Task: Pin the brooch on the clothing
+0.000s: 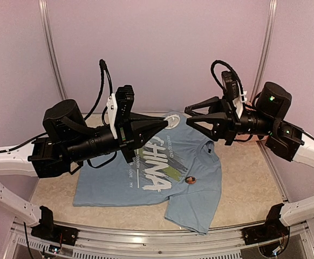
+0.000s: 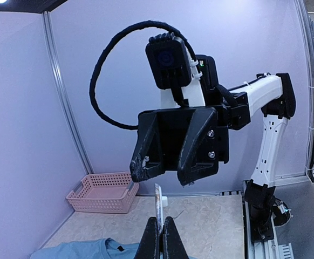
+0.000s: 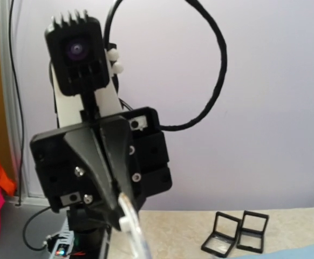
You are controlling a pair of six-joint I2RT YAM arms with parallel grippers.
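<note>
Though beneath left pincer (image 1: 166, 122), clothing (image 1: 106, 189) apart

Lab cell: panelled, aluminium-framed enclosure (image 1: 157, 48)

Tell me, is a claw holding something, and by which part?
The left claw pinches a small thin whitish piece by one end; what it is cannot be told. The right claw is open and empty.

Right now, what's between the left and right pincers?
Left wrist view: only a thin pale sliver, clamped in the shut left pincer, pointing toward the open right pincer. Otherwise just air.
</note>
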